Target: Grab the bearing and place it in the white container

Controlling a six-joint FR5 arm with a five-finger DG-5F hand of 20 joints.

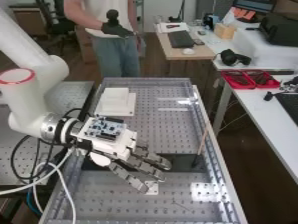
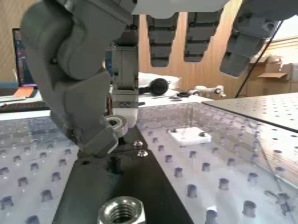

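Over the near half of the perforated bench, the hand (image 1: 117, 144) is stretched out above a black strip. In the wrist view the hand (image 2: 90, 102) has its thumb and one finger closed on the bearing (image 2: 118, 123), a small metal ring between their tips. Its other fingers extend straight, away from the ring. The bearing hangs over the black strip, partly covered by the thumb tip. A white square container (image 1: 115, 101) stands farther up the bench, beyond the hand.
A large metal nut (image 2: 122, 212) sits on the black strip (image 2: 113, 187). Beside the strip lies a small white block with pins (image 2: 189, 135). A thin brown stick (image 1: 201, 147) leans near the bench's right edge. Red trays (image 1: 250, 79) are on the side table.
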